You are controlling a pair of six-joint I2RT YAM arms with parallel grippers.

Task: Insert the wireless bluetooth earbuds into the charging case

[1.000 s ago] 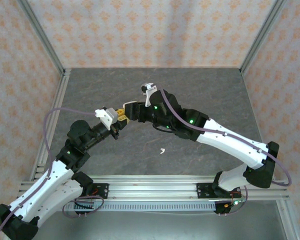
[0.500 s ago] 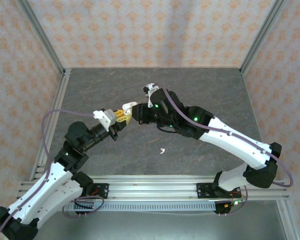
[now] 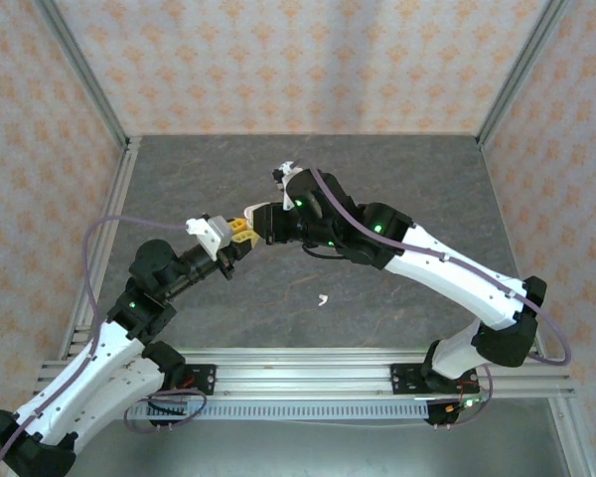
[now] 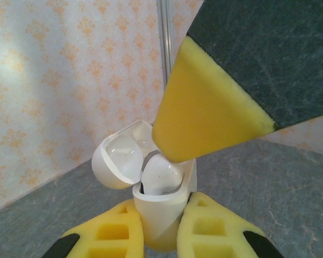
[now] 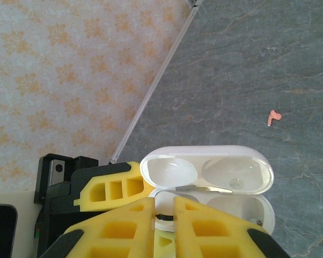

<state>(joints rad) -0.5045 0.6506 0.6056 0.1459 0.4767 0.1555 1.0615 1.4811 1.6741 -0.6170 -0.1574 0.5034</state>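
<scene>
My left gripper [image 4: 161, 207] is shut on the body of a white charging case [image 4: 160, 212], held upright with its lid [image 4: 121, 158] swung open. A white earbud [image 4: 161, 174] sits partly in the case's near socket. A yellow finger [image 4: 204, 113] of the right gripper presses on top of it. My right gripper [image 5: 162, 201] is shut on this white earbud [image 5: 164, 217] right over the open case [image 5: 239, 207]; the other socket looks empty. Both grippers meet above the table's middle [image 3: 246, 227]. A second white earbud [image 3: 322, 299] lies on the table, and a coral-red earbud [image 5: 273, 115] lies farther off.
A grey stone-patterned table top [image 3: 397, 169] is enclosed by patterned walls and aluminium posts [image 3: 84, 89]. The left gripper's yellow finger [image 5: 110, 188] sits close beside the right gripper's fingers.
The right gripper drew back slightly, then came down and left onto the open case again. The left arm has hardly moved.
</scene>
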